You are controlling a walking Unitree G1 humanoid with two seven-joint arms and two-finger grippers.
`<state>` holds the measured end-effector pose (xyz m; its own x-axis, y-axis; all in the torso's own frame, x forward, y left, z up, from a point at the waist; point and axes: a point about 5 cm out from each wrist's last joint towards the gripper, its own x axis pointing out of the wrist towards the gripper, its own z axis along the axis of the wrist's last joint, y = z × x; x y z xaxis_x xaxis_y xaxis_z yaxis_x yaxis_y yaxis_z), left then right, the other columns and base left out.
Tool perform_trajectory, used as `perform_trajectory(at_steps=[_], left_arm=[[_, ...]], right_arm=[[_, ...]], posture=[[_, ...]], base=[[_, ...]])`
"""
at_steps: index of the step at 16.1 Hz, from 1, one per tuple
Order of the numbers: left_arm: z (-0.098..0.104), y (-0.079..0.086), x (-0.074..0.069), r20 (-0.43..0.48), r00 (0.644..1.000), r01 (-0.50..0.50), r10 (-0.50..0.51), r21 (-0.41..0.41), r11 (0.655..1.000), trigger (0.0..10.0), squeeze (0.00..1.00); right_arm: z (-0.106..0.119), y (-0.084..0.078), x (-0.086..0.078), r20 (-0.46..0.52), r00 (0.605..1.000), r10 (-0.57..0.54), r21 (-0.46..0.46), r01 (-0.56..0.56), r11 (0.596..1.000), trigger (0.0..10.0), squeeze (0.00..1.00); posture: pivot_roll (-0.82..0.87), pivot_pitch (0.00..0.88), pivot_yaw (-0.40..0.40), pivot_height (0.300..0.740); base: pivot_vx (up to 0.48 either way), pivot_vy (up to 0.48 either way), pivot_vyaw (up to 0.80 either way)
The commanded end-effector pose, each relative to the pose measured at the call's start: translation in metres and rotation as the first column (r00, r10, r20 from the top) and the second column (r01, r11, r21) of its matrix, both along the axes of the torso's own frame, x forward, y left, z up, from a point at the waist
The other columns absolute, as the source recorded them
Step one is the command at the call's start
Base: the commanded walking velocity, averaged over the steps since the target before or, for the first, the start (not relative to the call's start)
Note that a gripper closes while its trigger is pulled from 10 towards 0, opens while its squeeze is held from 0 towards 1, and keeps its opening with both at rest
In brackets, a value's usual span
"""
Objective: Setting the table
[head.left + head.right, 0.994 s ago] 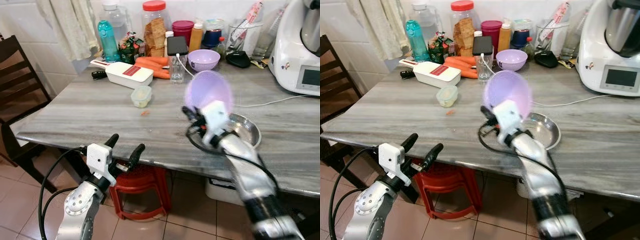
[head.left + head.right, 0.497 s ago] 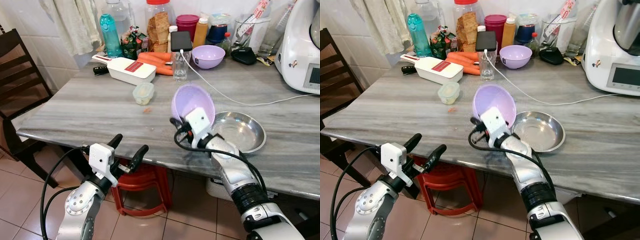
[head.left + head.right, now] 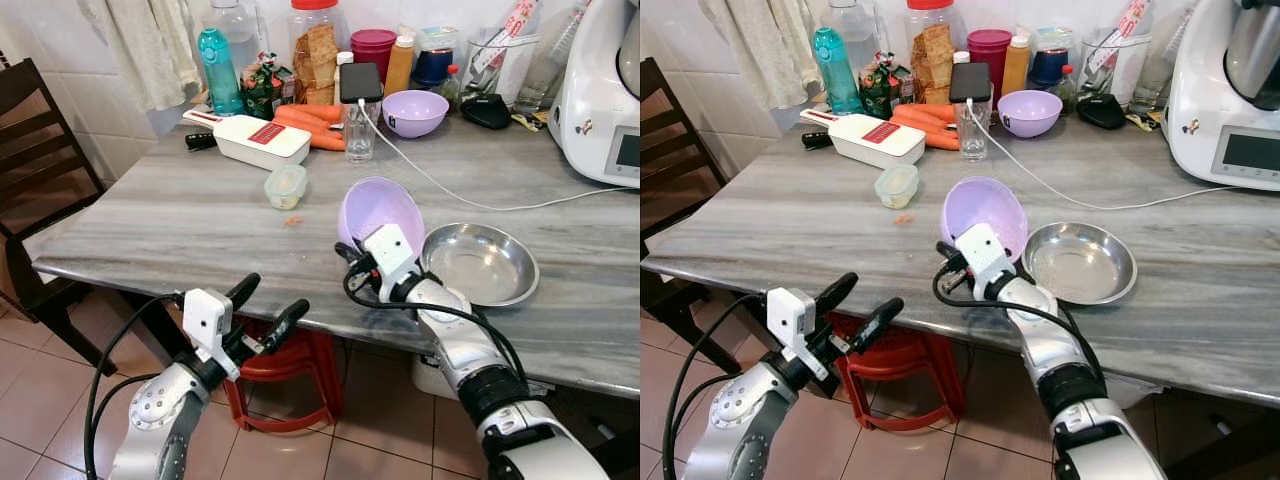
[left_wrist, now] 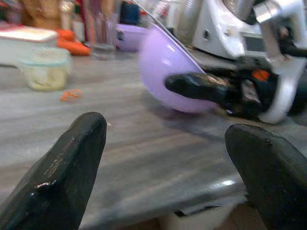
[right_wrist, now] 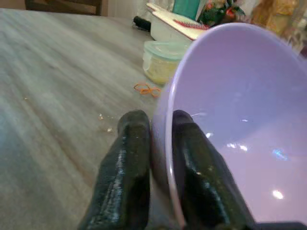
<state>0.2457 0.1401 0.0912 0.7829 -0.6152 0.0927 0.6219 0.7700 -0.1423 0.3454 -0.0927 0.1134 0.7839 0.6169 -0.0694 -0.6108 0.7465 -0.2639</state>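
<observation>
One grey table (image 3: 150, 215) | steel dish (image 3: 482, 264) near front edge, just beside tilted lilac bowl (image 3: 380, 210) | right gripper (image 3: 352, 258) pinches bowl's near wall | left gripper (image 3: 268, 308) spread, below front edge

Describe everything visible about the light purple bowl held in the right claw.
The light purple bowl looks like smooth, glossy plastic, plain and empty inside. The right claw pinches its rim, one black finger outside the wall and the other inside. It is tilted steeply on edge, its opening facing the robot, low over the grey table near the front edge. It sits just left of the steel plate; whether it touches the table or the plate cannot be told.
</observation>
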Motion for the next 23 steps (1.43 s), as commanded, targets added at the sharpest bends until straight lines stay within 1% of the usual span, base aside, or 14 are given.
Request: perform_trajectory(at_steps=[1, 2, 3, 4, 9, 13, 17, 20, 23], left_arm=[[0.003, -0.001, -0.002, 0.003, 0.999, 0.038, -0.038, 0.001, 0.999, 10.0, 0.0], [0.004, -0.001, -0.002, 0.006, 0.999, 0.04, -0.04, 0.004, 0.999, 10.0, 0.0], [0.004, -0.001, -0.002, 0.005, 0.999, 0.043, -0.043, 0.004, 0.999, 10.0, 0.0], [0.004, -0.001, -0.002, 0.004, 0.999, 0.045, -0.045, 0.005, 0.999, 10.0, 0.0], [0.002, 0.0, 0.0, -0.019, 0.998, 0.058, -0.058, 0.007, 0.998, 10.0, 0.0], [0.001, 0.0, 0.002, -0.021, 0.998, 0.06, -0.059, 0.012, 0.998, 10.0, 0.0], [0.0, 0.0, 0.003, -0.031, 0.998, 0.063, -0.062, 0.017, 0.998, 10.0, 0.0], [-0.001, 0.0, 0.003, -0.04, 0.997, 0.067, -0.066, 0.022, 0.997, 10.0, 0.0], [-0.001, -0.001, 0.004, -0.041, 0.997, 0.067, -0.066, 0.026, 0.997, 10.0, 0.0]], right_arm=[[0.006, 0.005, 0.004, 0.025, 1.0, 0.014, -0.01, -0.014, 1.0, 10.0, 0.89], [0.009, 0.004, 0.005, 0.031, 0.999, 0.011, -0.013, -0.01, 1.0, 10.0, 0.94], [0.011, 0.004, 0.006, 0.035, 0.999, 0.01, -0.014, -0.01, 1.0, 10.0, 0.95], [0.012, 0.004, 0.007, 0.04, 0.999, 0.006, -0.024, -0.005, 1.0, 10.0, 1.0], [0.018, 0.005, 0.013, 0.037, 0.999, -0.004, -0.062, 0.007, 0.998, 10.0, 1.0], [0.025, 0.009, 0.015, 0.045, 0.999, 0.002, -0.059, 0.001, 0.998, 10.0, 1.0], [0.038, 0.012, 0.014, 0.071, 0.997, 0.005, -0.034, -0.003, 0.999, 10.0, 1.0], [0.036, 0.011, 0.012, 0.067, 0.998, 0.003, -0.029, -0.001, 1.0, 10.0, 1.0], [0.042, 0.012, 0.009, 0.06, 0.998, 0.0, 0.022, -0.001, 1.0, 10.0, 1.0]], posture=[[-0.09, 0.034, 0.069, 0.74], [-0.09, 0.035, 0.072, 0.74], [-0.09, 0.035, 0.072, 0.74], [-0.09, 0.035, 0.072, 0.74], [-0.09, 0.027, 0.068, 0.74], [-0.09, 0.02, 0.072, 0.74], [-0.09, 0.022, 0.077, 0.74], [-0.09, 0.022, 0.078, 0.74], [-0.09, 0.02, 0.08, 0.74]], base=[[0.0, 0.0, 0.0], [0.0, 0.0, 0.0], [0.0, 0.0, 0.0], [0.0, 0.0, 0.0], [0.0, 0.0, 0.0], [0.0, 0.0, 0.0], [0.0, 0.0, 0.0], [0.0, 0.0, 0.0], [0.0, 0.0, 0.0]])
